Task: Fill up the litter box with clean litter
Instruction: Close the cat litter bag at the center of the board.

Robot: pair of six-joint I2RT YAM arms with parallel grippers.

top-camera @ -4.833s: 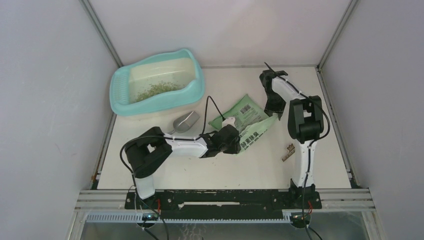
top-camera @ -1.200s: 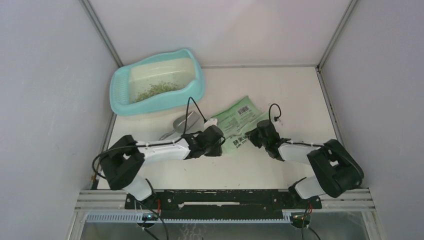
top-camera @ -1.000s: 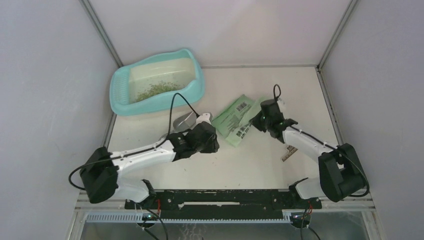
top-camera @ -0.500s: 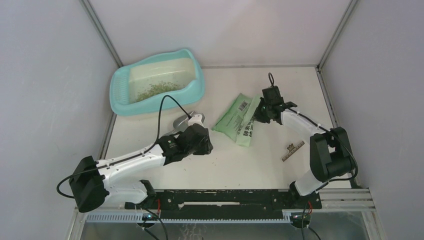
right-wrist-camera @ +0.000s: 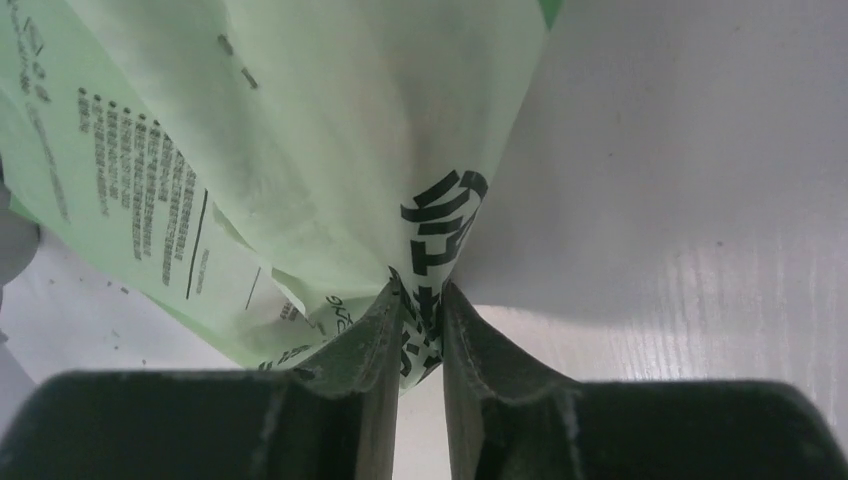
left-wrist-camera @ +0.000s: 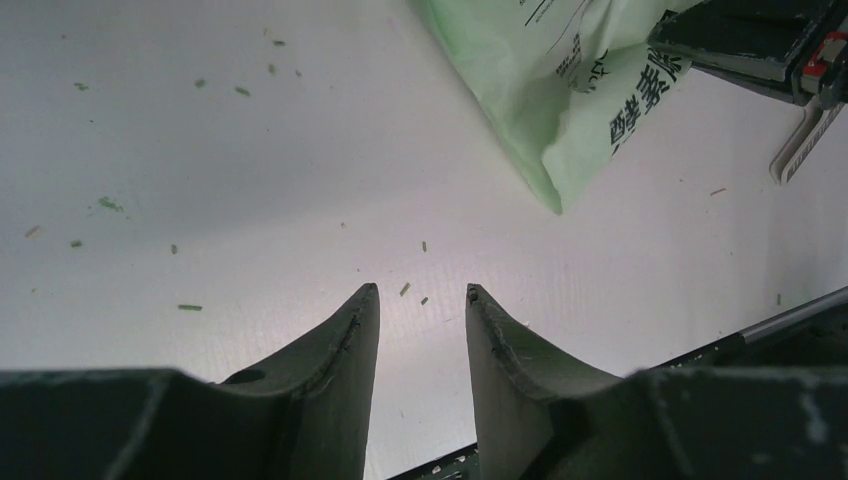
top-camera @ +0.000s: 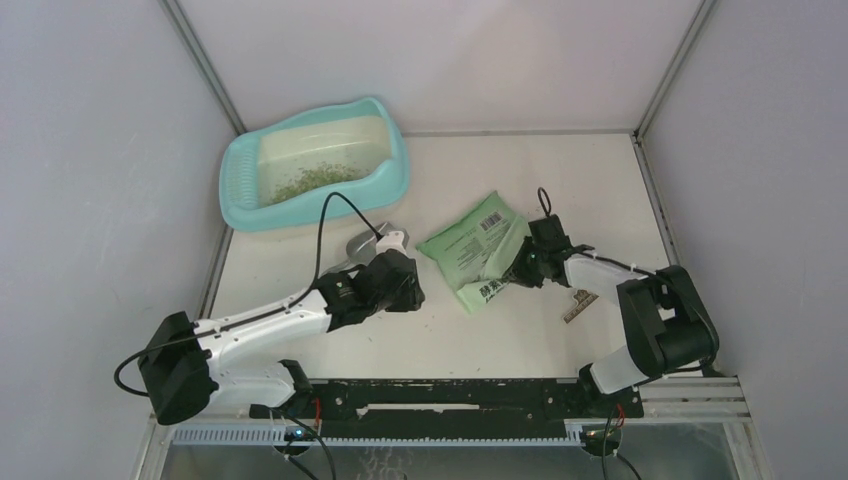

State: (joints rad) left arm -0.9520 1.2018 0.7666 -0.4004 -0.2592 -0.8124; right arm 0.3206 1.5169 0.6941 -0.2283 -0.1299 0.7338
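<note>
Most of the print I see from here is on the green bag (top-camera: 470, 250). At the bag's far end sits a white barcode label (top-camera: 489, 221); its bars show, but its digits are too small to read. Along the bag's near edge runs a row of bold black Chinese characters (left-wrist-camera: 640, 95), which I cannot read with certainty. Beside them on the bag lie columns of fine print (right-wrist-camera: 110, 160), too small to read. The bold characters run down into the pinch of my right gripper (right-wrist-camera: 420, 290).
</note>
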